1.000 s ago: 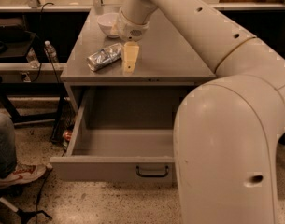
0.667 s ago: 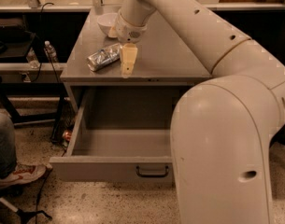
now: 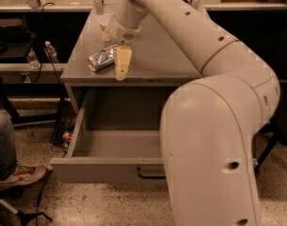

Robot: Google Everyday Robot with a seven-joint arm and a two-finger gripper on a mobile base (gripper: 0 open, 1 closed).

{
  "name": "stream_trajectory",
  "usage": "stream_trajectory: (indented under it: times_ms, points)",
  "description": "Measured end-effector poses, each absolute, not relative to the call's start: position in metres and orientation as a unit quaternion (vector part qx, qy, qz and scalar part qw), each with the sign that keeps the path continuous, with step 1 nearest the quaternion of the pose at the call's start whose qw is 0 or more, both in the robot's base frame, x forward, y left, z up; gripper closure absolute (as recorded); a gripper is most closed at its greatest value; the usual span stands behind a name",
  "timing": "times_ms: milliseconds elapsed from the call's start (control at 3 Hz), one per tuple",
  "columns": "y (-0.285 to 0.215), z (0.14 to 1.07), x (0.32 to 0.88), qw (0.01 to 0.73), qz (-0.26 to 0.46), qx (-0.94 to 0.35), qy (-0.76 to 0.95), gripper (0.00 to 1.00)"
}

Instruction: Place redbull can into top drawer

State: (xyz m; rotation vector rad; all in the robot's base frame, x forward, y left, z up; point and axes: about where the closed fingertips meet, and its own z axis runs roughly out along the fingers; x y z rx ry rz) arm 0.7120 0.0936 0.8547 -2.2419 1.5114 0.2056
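The redbull can (image 3: 101,60) is slim, silver with bluish patches. It lies on its side on the grey cabinet top (image 3: 152,55), near the front left edge. My gripper (image 3: 122,63) hangs from the arm just right of the can, its cream tip pointing down and reaching the cabinet's front edge. It looks close to or touching the can's right end. The top drawer (image 3: 103,169) is pulled open below, its inside bare, with a dark bar handle (image 3: 150,175) on the front panel.
A white bowl (image 3: 105,20) sits behind the gripper on the cabinet top. Clear plastic bottles (image 3: 51,53) stand on a shelf to the left. A small reddish can (image 3: 67,136) lies on the floor. A person's leg and shoe (image 3: 20,174) are at the lower left.
The gripper has moved slightly left and down, closer to the can. The can and the drawer have stayed in place.
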Motion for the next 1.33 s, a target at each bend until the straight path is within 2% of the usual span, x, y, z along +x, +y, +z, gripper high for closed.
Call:
stream_trajectory:
  times_ms: [667,1333]
  points:
    - [0.109,0.843,0.711,0.19,0.094,-0.81,0.548,0.02]
    - [0.105,0.84,0.712,0.185,0.098,-0.8,0.563,0.49]
